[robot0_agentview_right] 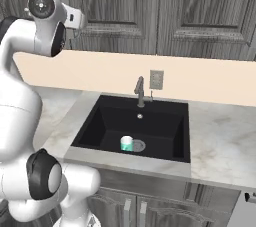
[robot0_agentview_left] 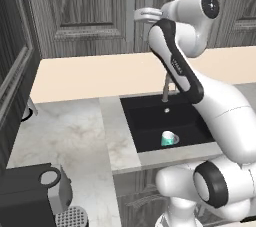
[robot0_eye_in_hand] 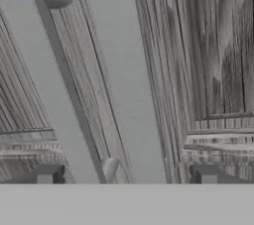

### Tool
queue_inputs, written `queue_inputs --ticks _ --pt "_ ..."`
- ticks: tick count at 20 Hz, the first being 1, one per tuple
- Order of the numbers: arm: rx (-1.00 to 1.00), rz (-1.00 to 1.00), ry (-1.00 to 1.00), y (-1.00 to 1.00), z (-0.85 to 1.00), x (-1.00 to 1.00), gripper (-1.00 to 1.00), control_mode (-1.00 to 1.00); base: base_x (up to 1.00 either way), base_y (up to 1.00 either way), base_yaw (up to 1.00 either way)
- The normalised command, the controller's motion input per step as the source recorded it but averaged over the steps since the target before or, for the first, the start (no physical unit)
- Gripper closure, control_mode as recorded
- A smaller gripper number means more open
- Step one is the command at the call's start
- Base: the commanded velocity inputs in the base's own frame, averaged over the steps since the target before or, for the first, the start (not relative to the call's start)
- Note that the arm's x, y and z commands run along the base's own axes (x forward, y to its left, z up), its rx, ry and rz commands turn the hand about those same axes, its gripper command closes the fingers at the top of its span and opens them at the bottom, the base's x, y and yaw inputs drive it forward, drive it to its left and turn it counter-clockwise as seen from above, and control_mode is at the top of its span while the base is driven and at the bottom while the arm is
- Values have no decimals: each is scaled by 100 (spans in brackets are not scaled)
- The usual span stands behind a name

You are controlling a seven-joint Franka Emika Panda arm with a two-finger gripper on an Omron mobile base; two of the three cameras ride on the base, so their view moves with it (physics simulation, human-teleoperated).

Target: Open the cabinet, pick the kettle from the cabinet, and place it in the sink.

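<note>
The cabinet fills the wall above the counter, both dark wood-grain doors closed. Its two pale bar handles stand side by side at the door seam. My gripper is raised in front of them, fingers pointing at the doors. In the hand view the gripper is open, and the right handle runs up between its fingertips while the left handle passes over the left tip. Nothing is held. The black sink lies below with its faucet. The kettle is hidden.
A small teal cup stands in the sink near the drain. A wall outlet sits behind the faucet. A dark coffee machine occupies the near left counter. A dark tall unit borders the left.
</note>
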Motion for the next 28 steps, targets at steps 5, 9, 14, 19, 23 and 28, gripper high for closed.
queue_inputs --ticks 5,9,14,19,23,28 --pt "-1 -1 0 3 1 31 -100 -100 0 0 0" --pt "0 0 1 -5 0 27 -100 -100 0 0 0" --pt "0 -3 0 -8 0 22 -100 -100 0 0 0" --pt "0 -3 0 -3 0 30 -100 -100 0 0 0" --pt "0 -2 0 7 0 39 -100 -100 0 0 0" --pt "0 -2 0 13 0 41 -100 -100 0 0 0"
